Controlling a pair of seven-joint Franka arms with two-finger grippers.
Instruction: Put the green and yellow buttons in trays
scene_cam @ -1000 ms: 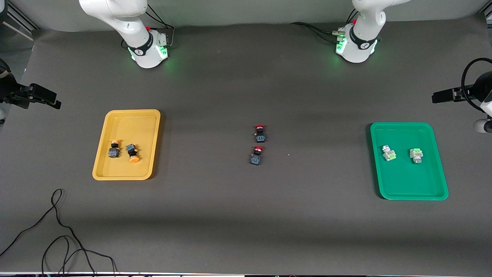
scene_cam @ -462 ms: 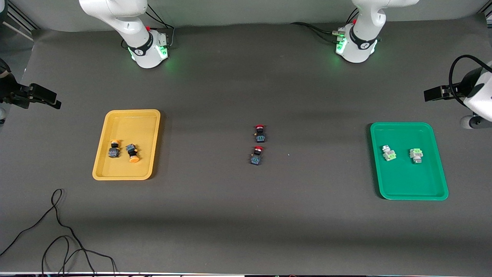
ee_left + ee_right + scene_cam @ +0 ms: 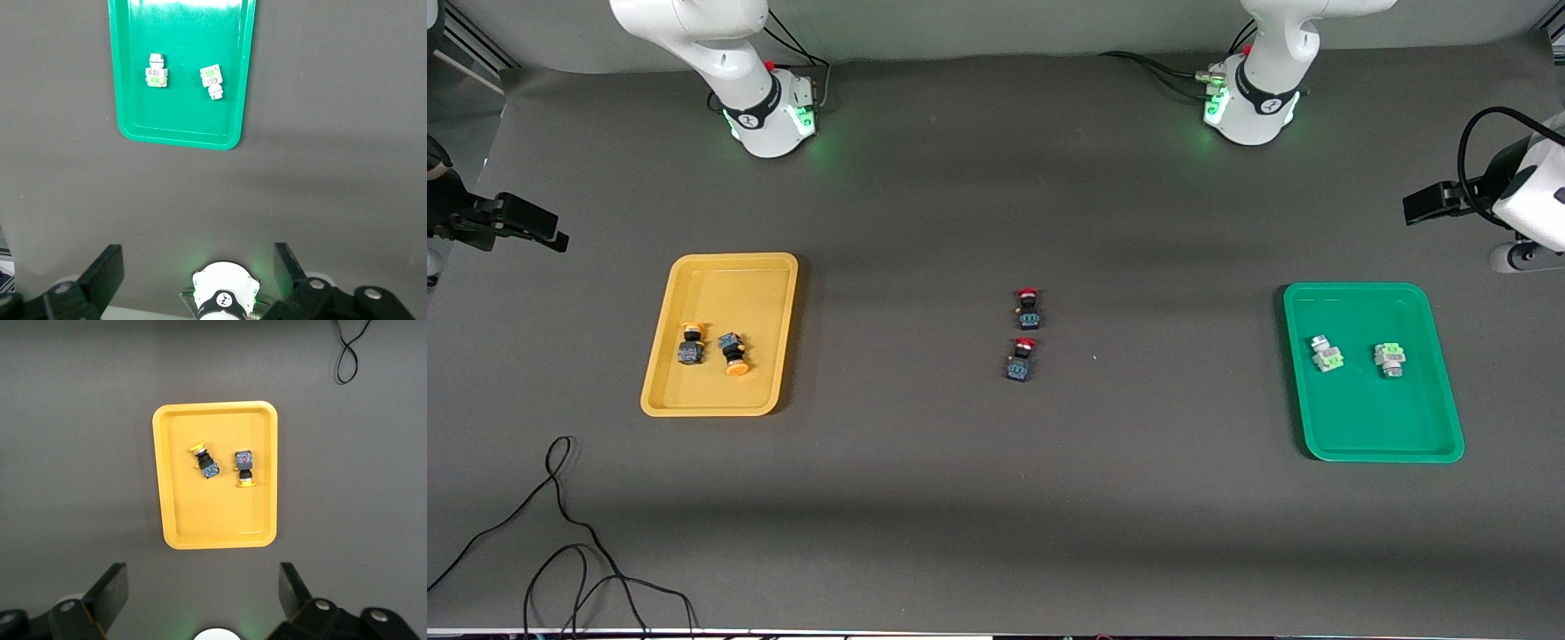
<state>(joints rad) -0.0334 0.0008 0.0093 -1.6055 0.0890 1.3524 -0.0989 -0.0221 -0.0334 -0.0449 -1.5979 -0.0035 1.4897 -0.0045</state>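
Two yellow buttons (image 3: 689, 345) (image 3: 734, 354) lie in the yellow tray (image 3: 734, 284) toward the right arm's end. Two green buttons (image 3: 1327, 353) (image 3: 1389, 359) lie in the green tray (image 3: 1369, 418) toward the left arm's end. My left gripper (image 3: 1430, 203) is open and empty, high over the table's end past the green tray. My right gripper (image 3: 525, 222) is open and empty, high over the table's other end. The left wrist view shows the green tray (image 3: 180, 127) and both green buttons (image 3: 156, 71) (image 3: 212, 79). The right wrist view shows the yellow tray (image 3: 213, 513) and both yellow buttons (image 3: 205, 463) (image 3: 244, 468).
Two dark switches with red caps (image 3: 1029, 308) (image 3: 1020, 359) lie on the dark mat at the table's middle. A loose black cable (image 3: 560, 533) lies near the front edge at the right arm's end. The arms' bases (image 3: 769, 116) (image 3: 1254, 107) stand at the back.
My left gripper has drifted a little toward the table's middle and toward the bases' side. The right gripper, the buttons and the trays have not moved.
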